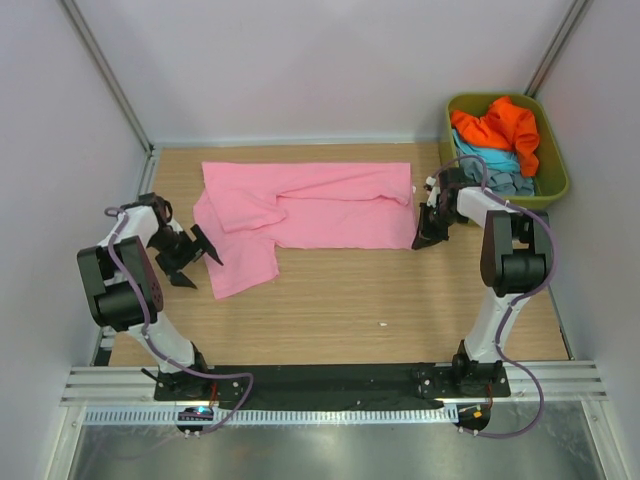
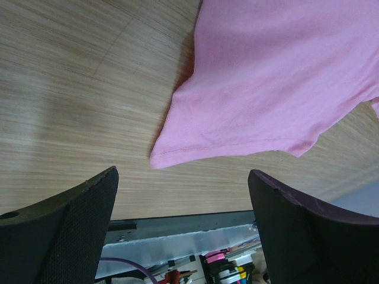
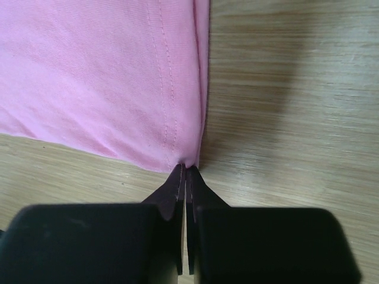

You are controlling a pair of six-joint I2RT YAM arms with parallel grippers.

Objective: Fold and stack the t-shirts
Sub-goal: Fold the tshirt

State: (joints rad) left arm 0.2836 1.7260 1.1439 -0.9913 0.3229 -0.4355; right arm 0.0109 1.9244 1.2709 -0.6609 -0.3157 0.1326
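My right tool (image 3: 185, 173) is pinched fully together on the hemmed corner of the pink t-shirt (image 3: 89, 71), with the stitched edge running straight up from my fingertips. My left tool (image 2: 182, 177) stands wide apart with nothing in it, hovering over the counter (image 2: 71, 89) just beside the shirt's near-left corner.

The shirt lies spread across the middle of the counter. A layer looks folded over along its far edge, and one flap trails towards my left arm. I judge it light, limp and a little clingy. It will sag and drag from any single point, so a corner on the doubled hem is the best hold, with a matching corner for the other side.

The orange t-shirt (image 1: 500, 128) and the blue t-shirts (image 1: 495, 165) sit heaped in the tub (image 1: 553, 185) at the far right.
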